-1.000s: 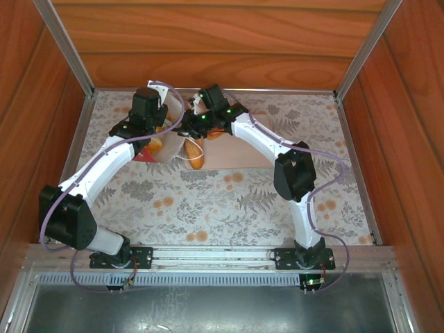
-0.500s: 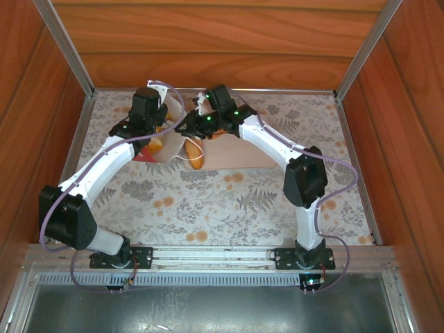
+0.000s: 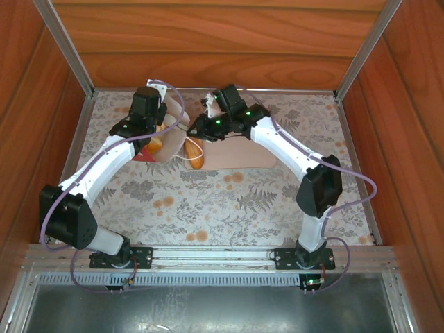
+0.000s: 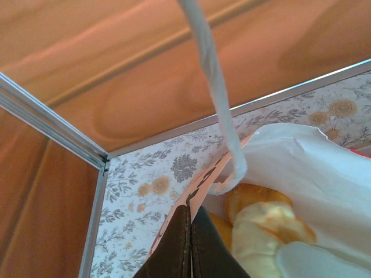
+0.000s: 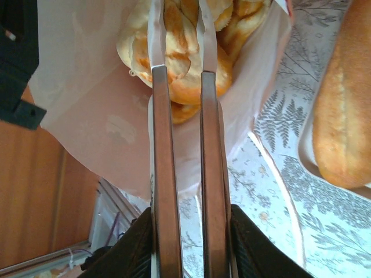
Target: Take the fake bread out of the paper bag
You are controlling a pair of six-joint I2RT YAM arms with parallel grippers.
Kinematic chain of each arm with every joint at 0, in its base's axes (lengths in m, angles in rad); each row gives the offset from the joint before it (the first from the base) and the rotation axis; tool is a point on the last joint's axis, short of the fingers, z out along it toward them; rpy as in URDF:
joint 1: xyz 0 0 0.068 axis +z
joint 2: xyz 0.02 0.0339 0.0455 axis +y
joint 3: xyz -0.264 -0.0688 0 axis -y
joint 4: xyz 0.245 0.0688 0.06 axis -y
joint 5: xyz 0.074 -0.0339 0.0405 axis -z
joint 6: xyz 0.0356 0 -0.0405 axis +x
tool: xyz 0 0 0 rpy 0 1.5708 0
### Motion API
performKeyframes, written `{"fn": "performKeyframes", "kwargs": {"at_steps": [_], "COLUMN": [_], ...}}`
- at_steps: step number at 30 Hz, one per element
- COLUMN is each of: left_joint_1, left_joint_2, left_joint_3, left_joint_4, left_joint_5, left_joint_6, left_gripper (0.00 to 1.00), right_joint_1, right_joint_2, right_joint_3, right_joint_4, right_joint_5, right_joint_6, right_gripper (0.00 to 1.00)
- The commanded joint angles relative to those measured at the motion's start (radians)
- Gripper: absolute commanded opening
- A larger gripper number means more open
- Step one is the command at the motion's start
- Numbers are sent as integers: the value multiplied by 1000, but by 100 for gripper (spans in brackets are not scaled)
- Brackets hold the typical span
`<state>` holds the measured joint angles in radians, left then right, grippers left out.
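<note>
Wrist views: left fingers pinch paper bag rim | right fingers clamp bread inside

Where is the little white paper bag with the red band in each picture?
Top external: white paper bag at far left-centre, between the arms.
Left wrist: the bag at lower right.
Right wrist: the bag at top and left, golden fake bread inside.
Shared landmark: the flowery table cover.
</note>
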<state>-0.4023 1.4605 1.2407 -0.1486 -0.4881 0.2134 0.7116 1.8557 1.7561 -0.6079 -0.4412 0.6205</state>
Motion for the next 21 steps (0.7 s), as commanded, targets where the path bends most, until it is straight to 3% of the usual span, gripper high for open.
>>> {"fn": "performKeyframes", "kwargs": {"at_steps": [1,21], "left_joint_1": [-7,-8], "left_joint_2": [14,43], "left_joint_3": [36,78], "left_joint_4": [14,-23], "left_joint_5": [-34,-89], "left_joint_6": [9,-5], "left_gripper": [0,0], "right_joint_1": [-5,8], "right_joint_2": [-66,-211], "right_joint_3": [-14,-68], "right_joint_4": [-33,-65], "right_joint_5": [45,46], "right_joint_6": [-72,-111], "right_gripper": [0,0]}}
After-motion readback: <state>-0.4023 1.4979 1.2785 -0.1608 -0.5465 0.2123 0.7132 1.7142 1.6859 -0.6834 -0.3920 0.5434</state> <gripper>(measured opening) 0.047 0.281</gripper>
